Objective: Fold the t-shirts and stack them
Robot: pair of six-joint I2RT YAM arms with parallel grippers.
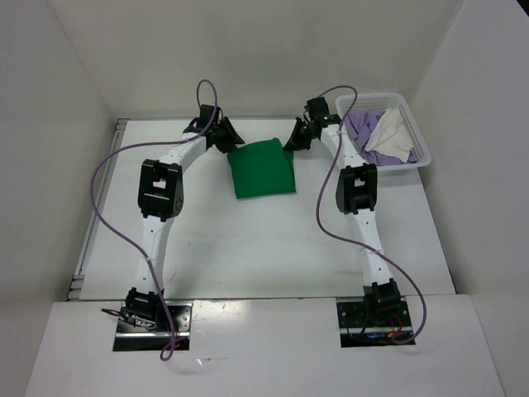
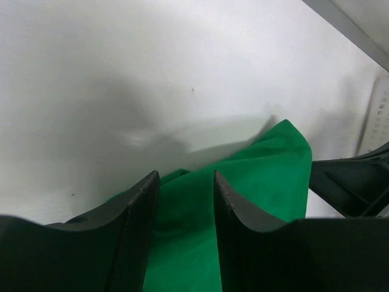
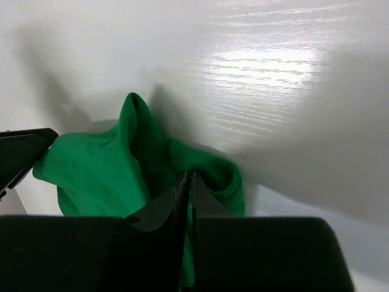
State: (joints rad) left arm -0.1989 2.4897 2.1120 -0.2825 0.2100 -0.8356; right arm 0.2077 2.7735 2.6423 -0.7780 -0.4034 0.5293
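Though pinched nearly flush, found right hand point(image 3: 188, 177) gripping a fold of green t-shirt point(image 3: 97, 170) at its far right corner. Found left hand point(image 2: 185, 177) open, straddling the far left corner, cloth in the gap but no clamp seen. Located shirt as a folded square at far-centre of bench point(image 1: 248, 248), between both hands, far edge running left-right, equally near to each arm. Noted both arms reaching forward, wrists pitched down and turned inward. Logged lavender t-shirt point(image 1: 359, 126) and cream t-shirt point(image 1: 395, 136) heaped in basket point(image 1: 423, 159), just right of right hand. Judged next: closing left hand before any lift.
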